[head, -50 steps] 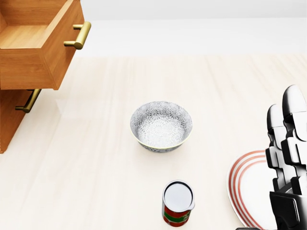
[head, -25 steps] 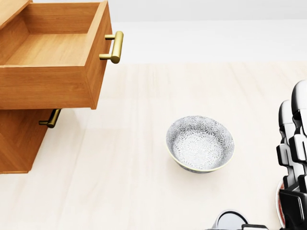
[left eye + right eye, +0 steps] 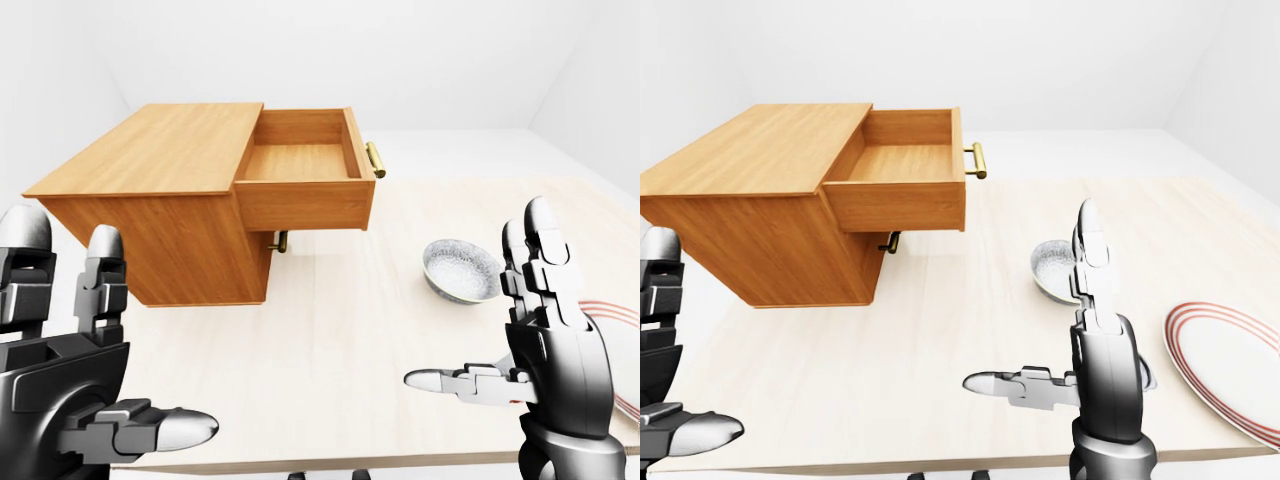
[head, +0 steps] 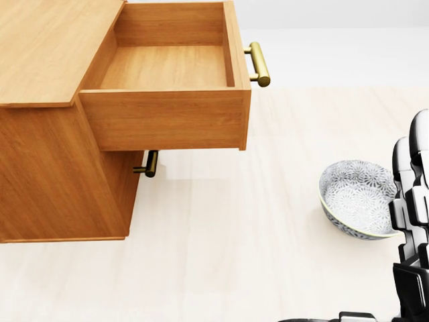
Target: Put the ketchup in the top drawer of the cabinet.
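Ketchup shows in part behind the right one of the two spread-fingered, empty robot hands; the top drawer (image 4: 167, 67) stands open.

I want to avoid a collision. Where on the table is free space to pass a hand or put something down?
The widest bare stretch of the table lies between the cabinet and the patterned bowl, under and below the open top drawer, which is itself empty. It is tighter at the right, where the bowl, the striped plate and the right hand are close together.
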Controlling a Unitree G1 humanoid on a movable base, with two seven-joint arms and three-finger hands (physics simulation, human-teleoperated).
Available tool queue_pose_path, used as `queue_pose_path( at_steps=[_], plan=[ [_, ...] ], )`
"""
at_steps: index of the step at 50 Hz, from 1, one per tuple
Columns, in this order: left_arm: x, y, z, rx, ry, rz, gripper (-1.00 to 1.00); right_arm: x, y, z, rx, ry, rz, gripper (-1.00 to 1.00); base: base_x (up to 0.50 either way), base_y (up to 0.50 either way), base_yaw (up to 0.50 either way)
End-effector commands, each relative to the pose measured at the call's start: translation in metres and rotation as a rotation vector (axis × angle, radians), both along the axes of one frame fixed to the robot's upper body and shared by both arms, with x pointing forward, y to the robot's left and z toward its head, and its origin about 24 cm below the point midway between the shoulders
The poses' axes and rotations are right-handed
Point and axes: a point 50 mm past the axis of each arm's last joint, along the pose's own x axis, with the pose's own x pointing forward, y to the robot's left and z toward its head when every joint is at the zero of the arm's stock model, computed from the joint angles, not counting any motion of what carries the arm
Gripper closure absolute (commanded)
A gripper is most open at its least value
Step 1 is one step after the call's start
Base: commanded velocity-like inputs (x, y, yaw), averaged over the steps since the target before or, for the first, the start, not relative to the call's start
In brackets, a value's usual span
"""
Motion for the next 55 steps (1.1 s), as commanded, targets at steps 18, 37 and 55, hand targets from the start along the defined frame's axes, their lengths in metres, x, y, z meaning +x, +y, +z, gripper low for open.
queue_pose_path(
  at_steps=[18,37,55],
  plan=[
    [-0.001,0.002,0.001,-0.006,-0.002,0.004,-1.0,0.0,0.002,0.001,0.05,-0.017,0.051,-1.0,0.0,0.22,0.0],
    [-0.001,0.003,0.002,-0.004,-0.011,0.009,-1.0,-0.002,-0.003,0.0,0.137,-0.022,0.088,-1.0,0.3,0.0,0.0],
    [0.0,-0.004,-0.004,0.015,0.02,-0.003,-1.0,-0.012,-0.067,0.026,0.08,0.147,-0.011,-1.0,0.0,0.0,0.0]
  ],
)
